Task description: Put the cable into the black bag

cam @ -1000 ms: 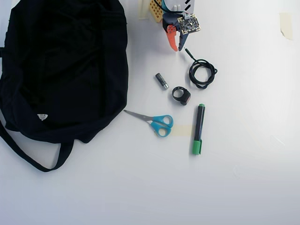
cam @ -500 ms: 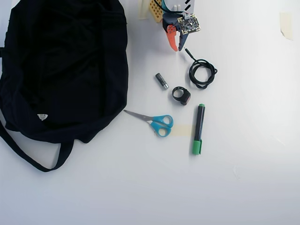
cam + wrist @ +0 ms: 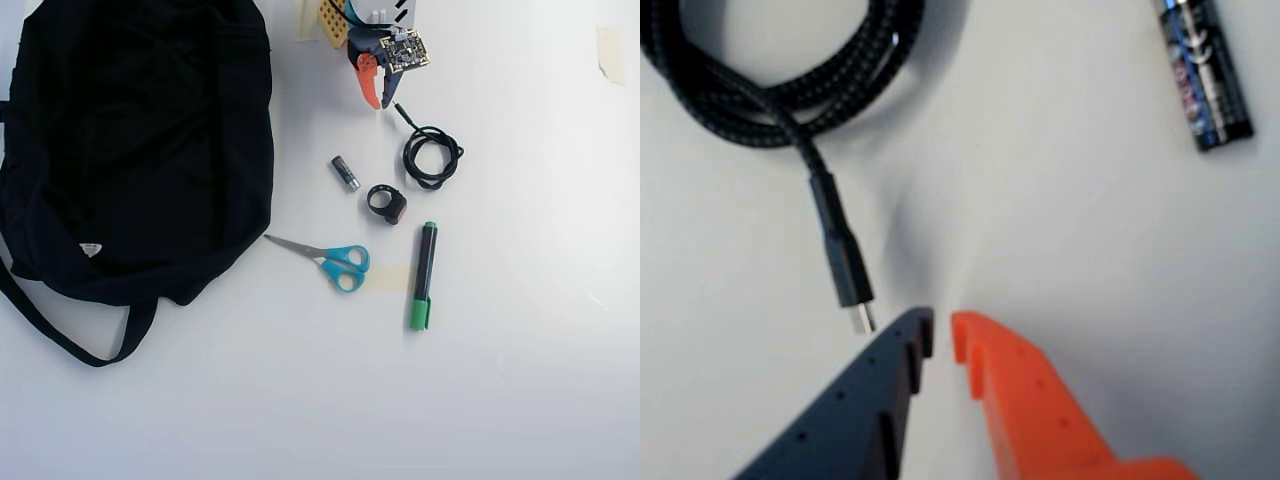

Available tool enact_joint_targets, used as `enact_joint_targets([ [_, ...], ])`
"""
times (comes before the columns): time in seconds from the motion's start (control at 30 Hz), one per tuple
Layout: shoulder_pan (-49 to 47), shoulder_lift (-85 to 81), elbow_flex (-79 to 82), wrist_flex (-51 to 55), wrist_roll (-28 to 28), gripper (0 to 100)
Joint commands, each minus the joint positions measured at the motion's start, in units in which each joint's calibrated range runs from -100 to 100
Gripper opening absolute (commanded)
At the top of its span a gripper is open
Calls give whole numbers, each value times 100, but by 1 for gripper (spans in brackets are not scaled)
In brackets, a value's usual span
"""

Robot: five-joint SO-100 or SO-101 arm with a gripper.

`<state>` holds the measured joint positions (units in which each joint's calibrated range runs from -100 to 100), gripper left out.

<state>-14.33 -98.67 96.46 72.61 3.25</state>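
My gripper (image 3: pixel 378 100) hangs nearly closed and empty beside the cable's (image 3: pixel 431 157) plug tip. The coil lies on the table to the lower right in the overhead view, its loose end pointing back at me; the black bag (image 3: pixel 130 150) sits far left.

Wrist view: cable (image 3: pixel 790 95) coil cut off at top & left edges, only lower arc + plug end seen. Battery (image 3: pixel 1206 75) at 1 o'clock cropped by top edge, label print blurred, unreadable. Gripper (image 3: pixel 940 335) fingers run off bottom edge, near parts soft-focus.

Overhead view: black bag (image 3: pixel 130 150) clipped at top & left edges; strap runs off left edge at 8 o'clock. White label (image 3: pixel 91 249) too small to read. Arm cut off at 12 o'clock.
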Motion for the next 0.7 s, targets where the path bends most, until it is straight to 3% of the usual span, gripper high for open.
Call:
enact_joint_targets([
  [0.0,-33,25,282,-103,32,2],
  [0.2,-33,183,246,-155,48,2],
  [0.67,-41,1983,-1075,-2222,16,2],
])
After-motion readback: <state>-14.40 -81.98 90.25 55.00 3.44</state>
